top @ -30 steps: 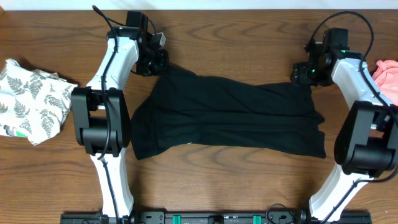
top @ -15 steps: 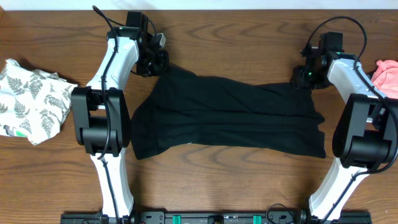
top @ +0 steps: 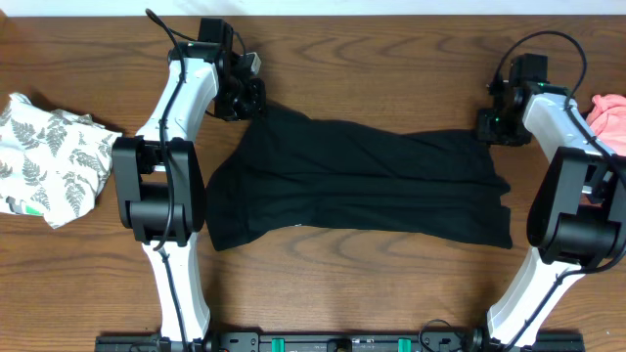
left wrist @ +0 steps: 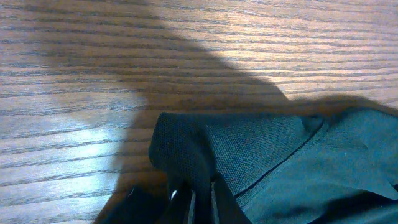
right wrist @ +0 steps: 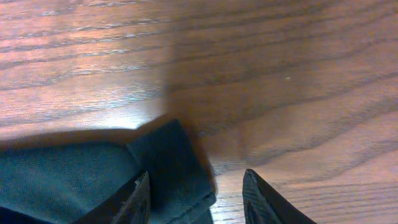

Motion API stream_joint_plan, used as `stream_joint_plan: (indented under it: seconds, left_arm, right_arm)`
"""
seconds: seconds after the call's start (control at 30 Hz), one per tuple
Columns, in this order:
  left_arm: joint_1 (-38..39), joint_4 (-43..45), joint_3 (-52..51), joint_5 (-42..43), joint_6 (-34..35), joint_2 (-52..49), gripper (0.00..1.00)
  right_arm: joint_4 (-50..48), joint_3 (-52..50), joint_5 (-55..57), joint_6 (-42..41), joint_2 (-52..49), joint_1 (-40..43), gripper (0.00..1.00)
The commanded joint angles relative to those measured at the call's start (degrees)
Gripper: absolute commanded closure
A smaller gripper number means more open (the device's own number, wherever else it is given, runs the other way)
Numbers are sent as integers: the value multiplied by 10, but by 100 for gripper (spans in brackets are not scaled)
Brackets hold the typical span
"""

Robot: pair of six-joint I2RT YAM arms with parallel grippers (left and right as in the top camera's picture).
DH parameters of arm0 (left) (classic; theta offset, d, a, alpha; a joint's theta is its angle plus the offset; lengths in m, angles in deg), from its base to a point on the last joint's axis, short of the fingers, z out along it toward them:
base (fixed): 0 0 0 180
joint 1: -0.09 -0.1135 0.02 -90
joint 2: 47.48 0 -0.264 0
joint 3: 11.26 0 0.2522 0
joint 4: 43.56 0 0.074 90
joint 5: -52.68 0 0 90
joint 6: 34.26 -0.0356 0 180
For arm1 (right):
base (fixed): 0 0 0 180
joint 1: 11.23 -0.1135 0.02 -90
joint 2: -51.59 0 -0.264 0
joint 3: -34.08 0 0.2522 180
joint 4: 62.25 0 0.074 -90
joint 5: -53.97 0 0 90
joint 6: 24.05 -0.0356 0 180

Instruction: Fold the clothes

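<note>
A black shirt [top: 357,186] lies spread flat across the middle of the wooden table. My left gripper [top: 246,98] is shut on the shirt's far left corner [left wrist: 186,155], pinching a fold of the fabric between its fingers. My right gripper [top: 501,125] is open at the shirt's far right corner [right wrist: 168,162]; the corner lies on the table between its fingers, nearer the left one, and is not gripped.
A crumpled white cloth with a grey leaf print [top: 49,161] lies at the left edge of the table. A pink garment [top: 608,117] lies at the right edge, close to my right arm.
My right gripper has partly closed at the shirt's far right corner, shifting a little to the right. The left gripper and the shirt have not moved.
</note>
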Motion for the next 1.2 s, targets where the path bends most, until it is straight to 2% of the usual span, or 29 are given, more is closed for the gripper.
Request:
stream_joint_plan:
  seconds: [0.0,0.37,0.47,0.63,0.83,1.0,1.17]
  left_arm:
    - [0,-2,7,2,1,12,94]
    - [0,-2,7,2,1,12,94]
    - [0,-2,7,2,1,12,94]
    - [0,-2,7,2,1,12,94]
    - [0,-2,7,2,1,12,94]
    - [0,-2,7,2,1,12,94]
    - [0,-2,7,2,1,12,94]
  right_arm:
    - [0,-1,-5,-10,-10,3,54]
    - [6,-1,-35,-10,-32,1,51]
    - [8,-1,-35,-10,-32,1,62]
    - [9,-1,-34,-10,-32,1,99]
    - [10,-1,14,-49,-32,2,99]
    - [16,0,65,-80,-31,2,94]
    - [17,1,73,-81,-21,2,92]
